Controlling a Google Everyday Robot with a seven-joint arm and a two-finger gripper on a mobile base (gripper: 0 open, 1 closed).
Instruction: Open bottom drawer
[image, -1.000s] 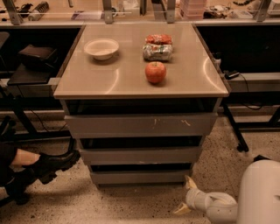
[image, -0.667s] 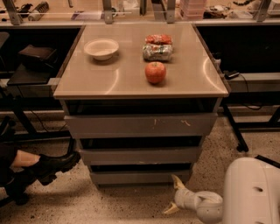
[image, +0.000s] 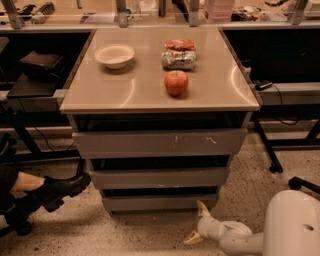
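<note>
As the white arm had slid leftward over the speckled floor during the past second, the pincer lay low at the near right. Its two cream, tapered fingers were spread, one tip raised just below the bottom drawer and the other angled toward the floor, and nothing was held. Judgement: approach nearly complete, pull not begun. Bottom drawer: narrowest matt grey front, flat, handleless, shut beneath a dark gap. Middle drawer: wider grey front, shut. Top drawer: widest, marked with pale scratches. Black boot: glossy, at the left. Counter: smooth beige with a soft sheen, bearing a round red apple, a crinkled packet and a pale shallow bowl.
</note>
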